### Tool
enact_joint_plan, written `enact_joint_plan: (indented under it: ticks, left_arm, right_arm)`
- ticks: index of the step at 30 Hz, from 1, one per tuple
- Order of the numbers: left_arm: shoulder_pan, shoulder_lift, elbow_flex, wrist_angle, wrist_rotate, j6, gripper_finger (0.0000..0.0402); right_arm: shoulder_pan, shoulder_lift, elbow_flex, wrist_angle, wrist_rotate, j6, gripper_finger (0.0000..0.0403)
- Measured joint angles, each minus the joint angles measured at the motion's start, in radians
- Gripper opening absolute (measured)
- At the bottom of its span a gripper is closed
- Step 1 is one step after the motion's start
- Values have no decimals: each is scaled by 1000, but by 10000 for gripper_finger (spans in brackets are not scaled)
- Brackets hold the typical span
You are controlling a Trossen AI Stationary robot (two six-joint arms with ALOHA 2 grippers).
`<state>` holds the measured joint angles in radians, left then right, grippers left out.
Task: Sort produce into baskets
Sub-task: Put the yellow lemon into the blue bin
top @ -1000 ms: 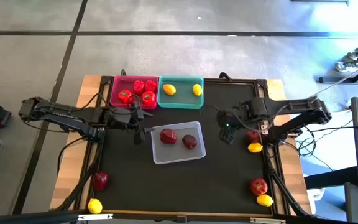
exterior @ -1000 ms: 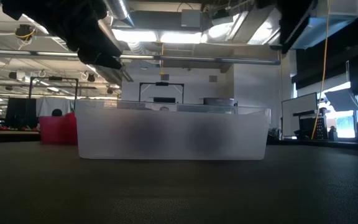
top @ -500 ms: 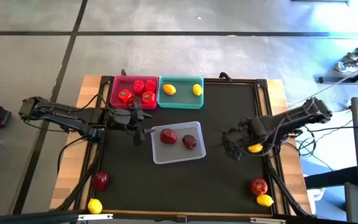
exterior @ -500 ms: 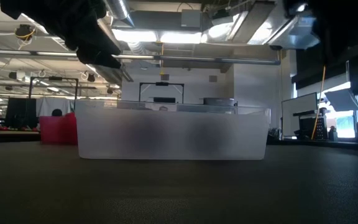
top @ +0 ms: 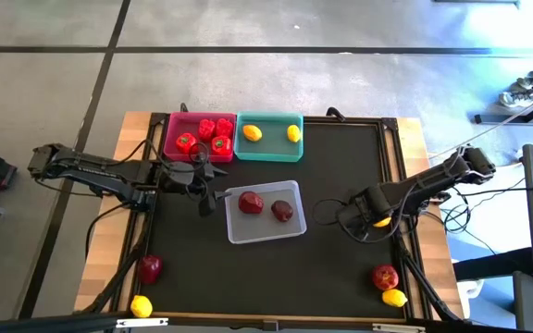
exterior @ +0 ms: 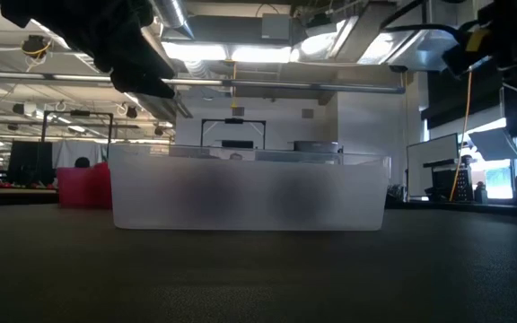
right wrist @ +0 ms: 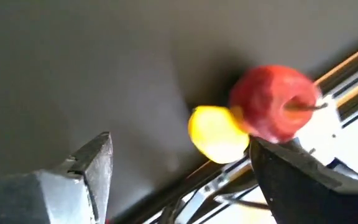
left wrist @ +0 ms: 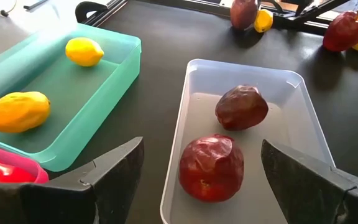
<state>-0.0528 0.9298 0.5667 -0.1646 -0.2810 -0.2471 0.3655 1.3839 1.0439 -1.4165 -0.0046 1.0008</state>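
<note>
Three baskets stand on the black mat. The pink one point(top: 168, 139) holds red peppers point(top: 213, 135). The teal one point(top: 271, 143) holds a lemon and a mango point(left wrist: 82, 51). The grey-white one point(top: 231, 231) holds two apples point(left wrist: 211, 167). My left gripper point(top: 207, 191) hangs open just left of the grey-white basket. My right gripper point(top: 353, 223) is open above the mat and points down. It is beside a lemon point(right wrist: 216, 134) and an apple point(right wrist: 275, 112) that lie against the mat's right border. In the high view my right arm hides that apple.
An apple point(top: 150, 268) and a lemon point(top: 142, 306) lie at the near left corner. Another apple point(top: 385, 276) and lemon point(top: 394, 298) lie at the near right. A raised frame point(top: 398, 139) runs along the mat's right side. Bare mat point(top: 276, 277) lies in front of the grey-white basket.
My right gripper has swung toward the table's near edge and come down. It has tipped to point more steeply down beside the lemon at the right border. The arm now covers the apple there. The left arm has kept still.
</note>
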Motion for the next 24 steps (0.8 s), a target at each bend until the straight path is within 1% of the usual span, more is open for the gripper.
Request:
enact_joint_plan:
  ticks: [6,10,13,17,21,24]
  left_arm:
    - [0,0,0,0,0,-2,317]
    - [0,0,0,0,0,-8,317]
    - [0,0,0,0,0,-8,317]
    - [0,0,0,0,0,-8,318]
    - [0,0,0,0,0,-6,318]
    - [0,0,0,-1,0,-1,318]
  right_arm:
    - [1,1,0,-43,-27,155,303]
    - [1,1,-10,-49,-35,228,303]
    - [1,1,-53,-46,-65,291,303]
    - [2,1,-136,10,-146,361,303]
    - [0,1,-186,65,-145,387,303]
    - [0,1,-224,70,-145,410,303]
